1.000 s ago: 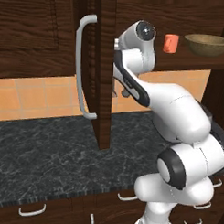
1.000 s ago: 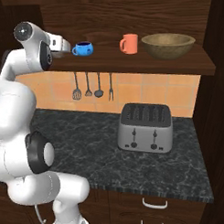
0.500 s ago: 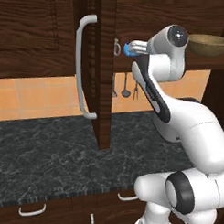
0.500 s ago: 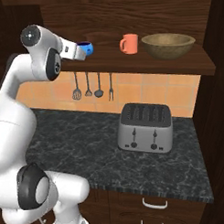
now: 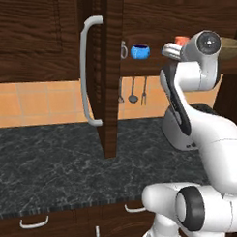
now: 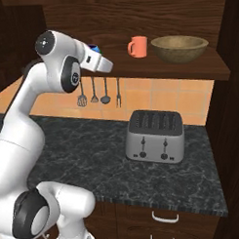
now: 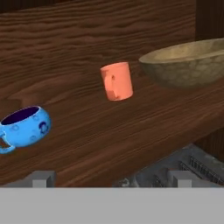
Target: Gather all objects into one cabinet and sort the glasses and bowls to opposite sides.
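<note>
On the dark wood shelf (image 6: 188, 66) stand a small blue bowl (image 7: 26, 127) with a handle, an orange-red cup (image 7: 117, 81) and a wide tan wooden bowl (image 7: 188, 65), left to right. My gripper (image 7: 111, 178) is open with nothing between its fingertips (image 7: 41, 176), and it looks at the shelf from just in front and slightly above. From the right base the hand (image 6: 101, 63) covers most of the blue bowl (image 6: 93, 46), left of the cup (image 6: 137, 46) and the wooden bowl (image 6: 179, 47). The cabinet door (image 5: 111, 76) stands open, edge-on, left of the blue bowl (image 5: 140, 51).
A silver toaster (image 6: 155, 136) sits on the dark stone counter (image 6: 83, 142) under the shelf. Several metal utensils (image 6: 98, 90) hang on the tiled wall. The door's long grey handle (image 5: 87, 71) juts out at the left. A dark side wall (image 6: 228, 112) closes the right.
The arm has swung right along the shelf front, and the hand now points at the vessels. The gripper stayed open and nothing on the shelf moved.
</note>
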